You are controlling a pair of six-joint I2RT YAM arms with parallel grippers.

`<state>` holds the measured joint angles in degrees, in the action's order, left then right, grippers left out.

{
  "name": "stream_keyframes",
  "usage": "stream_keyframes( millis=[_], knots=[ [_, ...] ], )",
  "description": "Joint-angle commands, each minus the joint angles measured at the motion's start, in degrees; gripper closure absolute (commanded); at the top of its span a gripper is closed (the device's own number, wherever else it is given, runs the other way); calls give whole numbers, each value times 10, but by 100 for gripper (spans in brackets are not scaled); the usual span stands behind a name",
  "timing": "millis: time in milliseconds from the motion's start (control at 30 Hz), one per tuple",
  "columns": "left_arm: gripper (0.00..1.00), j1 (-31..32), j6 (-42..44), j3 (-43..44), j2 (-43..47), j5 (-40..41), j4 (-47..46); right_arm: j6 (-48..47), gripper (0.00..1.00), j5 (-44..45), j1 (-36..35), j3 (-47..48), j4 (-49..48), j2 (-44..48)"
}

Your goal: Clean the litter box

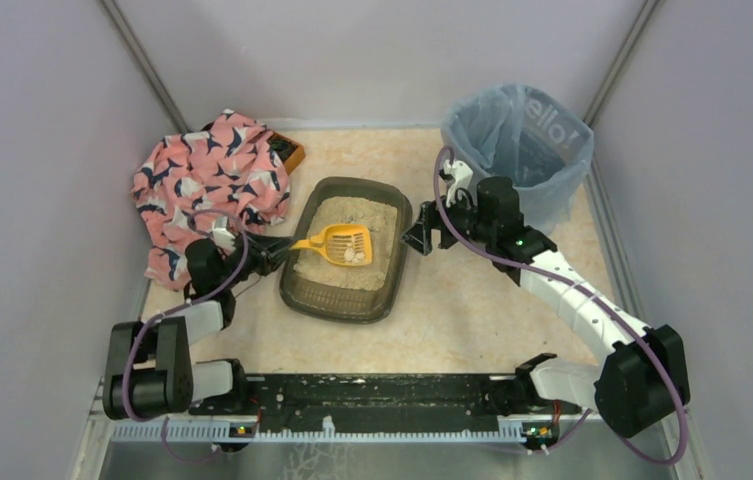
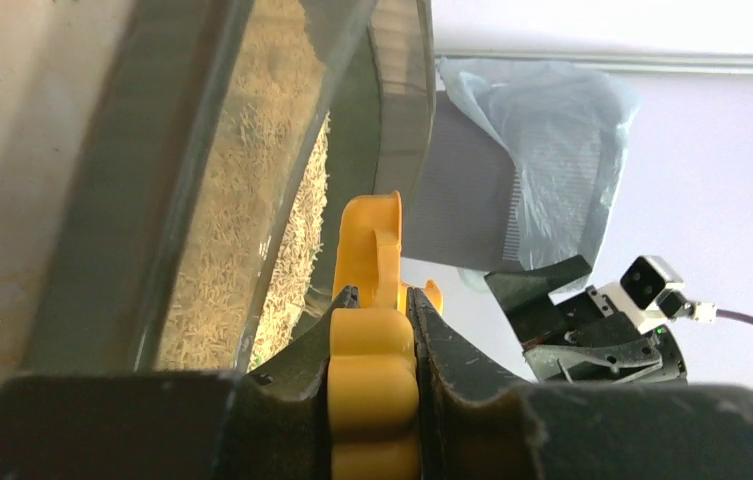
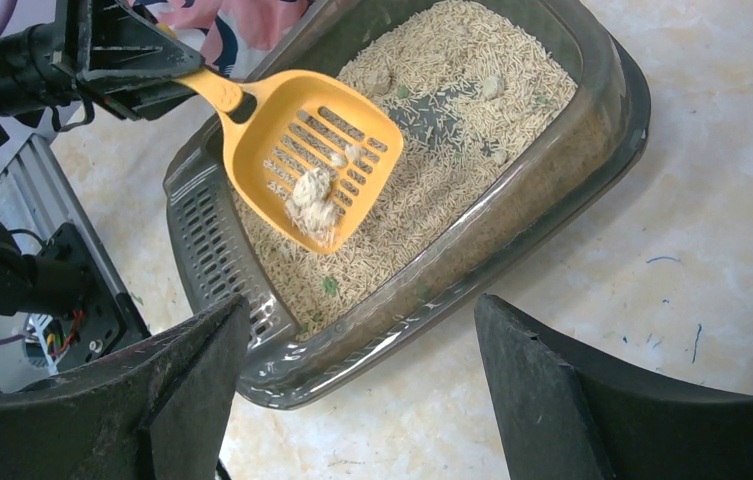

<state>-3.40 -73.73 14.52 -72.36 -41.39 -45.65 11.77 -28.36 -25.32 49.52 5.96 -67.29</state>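
Centre of the overhead view, on the pale beige speckled counter [image 1: 472, 300]: low rectangular dark grey-brown translucent plastic litter box [image 1: 337, 300] with rounded corners, holding pale beige granular litter [image 1: 352, 215]. Set at a slight angle, long axis running from lower left toward upper right.

Over the middle of the box: small yellow-orange slotted plastic scoop [image 1: 337, 243], blade toward the right, handle toward the left. On the slots, a few pale clumps [image 3: 312, 195]. More small clumps scattered in the litter toward the top of the right wrist view.

Left jaws pinching the scoop's handle from both sides, seen close at bottom centre of the left wrist view. Right jaws spread wide, gripping nothing, just right of the box's rim in the overhead view.

Upper right of the overhead view: tall grey bin lined with a pale blue plastic bag [image 1: 527, 140], right behind the right arm. Upper left: crumpled pink patterned cloth [image 1: 212, 180], near the box's far left corner.
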Motion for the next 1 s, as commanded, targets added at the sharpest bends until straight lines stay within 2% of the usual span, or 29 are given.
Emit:
stream_keyframes(
  millis=[0,100,200,267,400,533,600,767,833,967],
  knots=[
    [100,-22,11,-9,23,-4,9,-1,17,-2,4,9,-22,2],
    [100,-8,12,-23,26,-6,4,2,17,-3,4,3,-32,2],
    [100,-28,12,-45,24,-6,-10,2,17,-8,4,6,-33,-2],
    [100,-8,-4,-46,17,-13,-34,3,17,-15,3,9,-34,-3],
    [100,-25,0,-55,19,-15,-40,5,17,-32,4,20,-32,2],
    [100,-29,22,-48,15,-4,-16,-2,17,-31,2,50,-8,15],
    [100,-24,3,-44,-2,-40,-50,-8,17,-28,-1,69,11,19],
    [100,-32,23,-36,-21,-31,-46,-8,17,-14,-12,125,27,32],
    [100,-32,19,-19,-42,-52,-64,-20,17,5,-13,165,52,29],
    [100,-31,-2,-9,-80,-72,-114,-58,17,104,-13,254,112,13]
  ],
)
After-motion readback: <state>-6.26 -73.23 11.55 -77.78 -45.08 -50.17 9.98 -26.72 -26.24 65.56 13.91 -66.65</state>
